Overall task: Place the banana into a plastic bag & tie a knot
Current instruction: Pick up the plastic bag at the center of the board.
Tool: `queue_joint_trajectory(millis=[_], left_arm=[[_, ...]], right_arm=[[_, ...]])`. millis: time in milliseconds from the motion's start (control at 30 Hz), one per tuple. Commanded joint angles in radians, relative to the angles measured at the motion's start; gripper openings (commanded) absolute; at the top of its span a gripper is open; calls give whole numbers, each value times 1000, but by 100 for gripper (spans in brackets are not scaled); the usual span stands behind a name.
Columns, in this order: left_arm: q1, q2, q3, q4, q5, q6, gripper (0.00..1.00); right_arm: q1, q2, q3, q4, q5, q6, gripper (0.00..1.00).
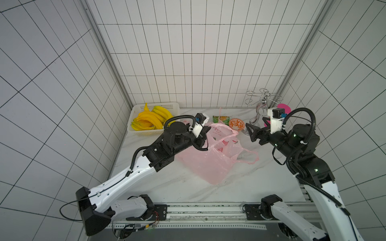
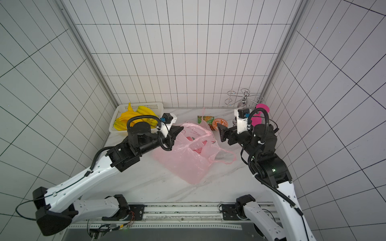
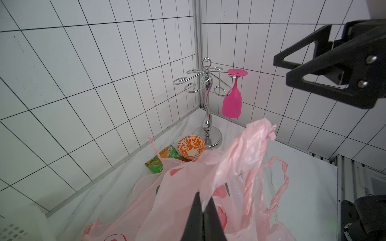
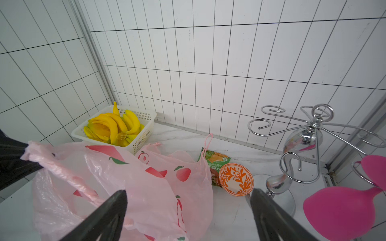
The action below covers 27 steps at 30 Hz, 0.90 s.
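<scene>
- The left jaws are clamped shut on one bunched handle (image 3: 246, 150) of the pink plastic bag (image 1: 211, 164), holding that side up off the bench (image 1: 167, 187).
- The right jaws stand wide open and empty, near the bag's other side.
- The bananas (image 1: 150, 121) lie piled in the white basket (image 4: 144, 135) at the back corner; none shows inside the bag.
- The bag looks thin, limp and slippery. The free handle loop (image 3: 279, 183), twisted into a cord, is probably the surest hold.
- A banana seems light, firm and smooth, so it is best pinched across its middle.
</scene>
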Motion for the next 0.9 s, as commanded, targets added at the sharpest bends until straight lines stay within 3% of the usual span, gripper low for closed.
queue_joint_trajectory(millis=[0,367,633,867], left_arm=[[18,-31,4,13,86,22,0],[46,-37,26,-4,220,2,0],[46,-25,42,-10,265,-21,0],[46,0,74,-18,302,-50,0]], right_arm=[[15,-40,-104,-27,-109,-53,93],[107,-147,-286,9,-132,-79,94],[162,-127,-328,80,-12,-65,97],[308,-101,-396,148,125,-61,99]])
